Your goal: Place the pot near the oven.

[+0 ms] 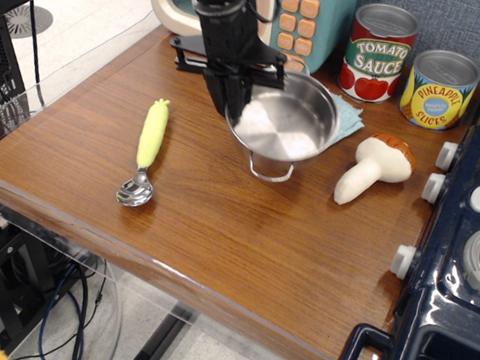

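Observation:
The shiny steel pot is tilted and held just above the table, over the teal cloth, right in front of the oven. My black gripper is shut on the pot's left rim. One wire loop handle hangs toward the front. The oven stands at the back, cream body with teal front and orange buttons, partly hidden by my arm.
A yellow-handled spoon lies to the left. A toy mushroom lies right of the pot. A tomato sauce can and a pineapple can stand at the back right. A dark navy stove fills the right edge.

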Controlling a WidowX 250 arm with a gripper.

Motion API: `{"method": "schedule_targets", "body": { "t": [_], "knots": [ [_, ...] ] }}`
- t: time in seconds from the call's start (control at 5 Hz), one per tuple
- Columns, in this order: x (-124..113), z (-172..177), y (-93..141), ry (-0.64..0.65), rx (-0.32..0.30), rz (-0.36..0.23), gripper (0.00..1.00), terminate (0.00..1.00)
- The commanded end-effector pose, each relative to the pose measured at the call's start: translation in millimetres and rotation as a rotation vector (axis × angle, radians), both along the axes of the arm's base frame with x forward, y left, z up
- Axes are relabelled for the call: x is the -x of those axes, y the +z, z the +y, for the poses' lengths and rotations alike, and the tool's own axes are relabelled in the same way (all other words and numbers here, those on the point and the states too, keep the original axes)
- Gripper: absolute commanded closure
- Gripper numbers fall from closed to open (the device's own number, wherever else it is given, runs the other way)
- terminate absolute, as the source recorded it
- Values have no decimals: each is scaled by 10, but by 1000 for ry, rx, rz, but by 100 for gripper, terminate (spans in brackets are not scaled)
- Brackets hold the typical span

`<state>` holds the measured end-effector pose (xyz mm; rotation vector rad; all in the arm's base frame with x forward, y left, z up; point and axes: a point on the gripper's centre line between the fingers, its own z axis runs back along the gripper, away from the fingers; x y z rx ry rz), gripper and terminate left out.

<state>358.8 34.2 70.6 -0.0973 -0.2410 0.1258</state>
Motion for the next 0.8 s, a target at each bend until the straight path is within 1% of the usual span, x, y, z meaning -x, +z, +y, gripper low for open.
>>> {"method": "schedule_targets", "body": {
  "t": [0.0,0.2,0.4,0.6],
  "knots": [
    [-353,540,256,119,-62,-72,100,0],
    [-397,867,214,189,-105,-60,100,0],
    [-356,1133,148,264,-141,-27,100,0],
    [-331,1320,31,314,-153,6,100,0]
  ]
}}
